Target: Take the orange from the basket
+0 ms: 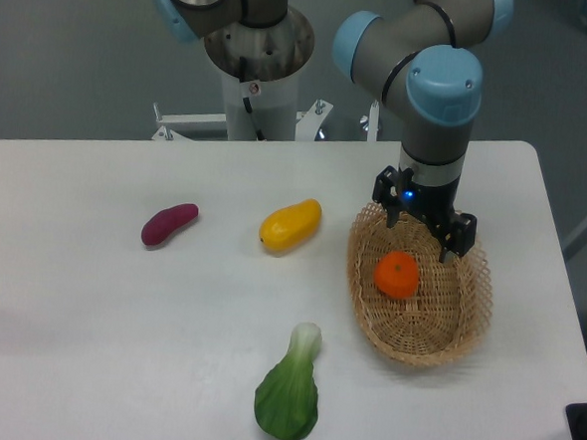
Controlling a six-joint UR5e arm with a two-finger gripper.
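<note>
The orange (397,274) is a small round bright-orange fruit lying in the middle of the oval tan wicker basket (467,310) at the right of the white table. My gripper (419,238) hangs over the far end of the basket, high above and slightly behind the orange. Its two dark fingers (391,208) are spread apart and hold nothing. The fingertips are well above the basket's rim and do not touch the orange.
A yellow-orange mango-like fruit (290,225) lies left of the basket. A purple sweet potato (169,223) lies further left. A green bok choy (290,391) lies at the front. The robot base (258,68) stands behind the table's far edge.
</note>
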